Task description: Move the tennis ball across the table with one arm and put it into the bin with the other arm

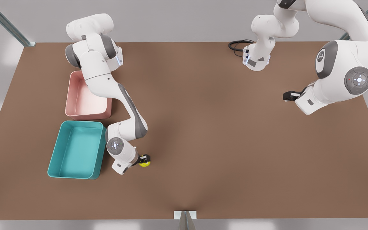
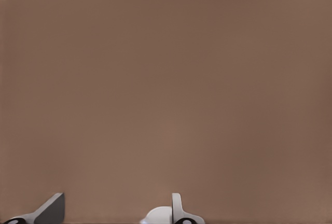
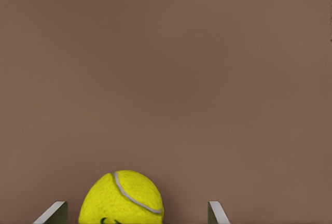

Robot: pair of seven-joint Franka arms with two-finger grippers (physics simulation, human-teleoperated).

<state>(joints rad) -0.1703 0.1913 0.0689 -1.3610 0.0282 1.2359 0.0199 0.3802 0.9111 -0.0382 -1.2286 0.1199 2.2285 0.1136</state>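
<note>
The tennis ball [image 1: 144,164] lies on the brown table, just to the front view's right of the teal bin [image 1: 77,150]. My right gripper [image 1: 143,158] is down at the ball. In the right wrist view the yellow-green tennis ball [image 3: 123,198] sits between that gripper's [image 3: 136,209] spread fingers, nearer one finger, with gaps on both sides. My left gripper [image 1: 288,95] hangs above the table at the front view's right, far from the ball. In the left wrist view that gripper [image 2: 116,206] stands open over bare table with nothing between its fingers.
A pale pink tub [image 1: 86,103] stands behind the teal bin, partly under the right arm's links. A black cable [image 1: 236,46] loops at the left arm's base at the back. The table's near edge carries a small metal bracket [image 1: 185,215].
</note>
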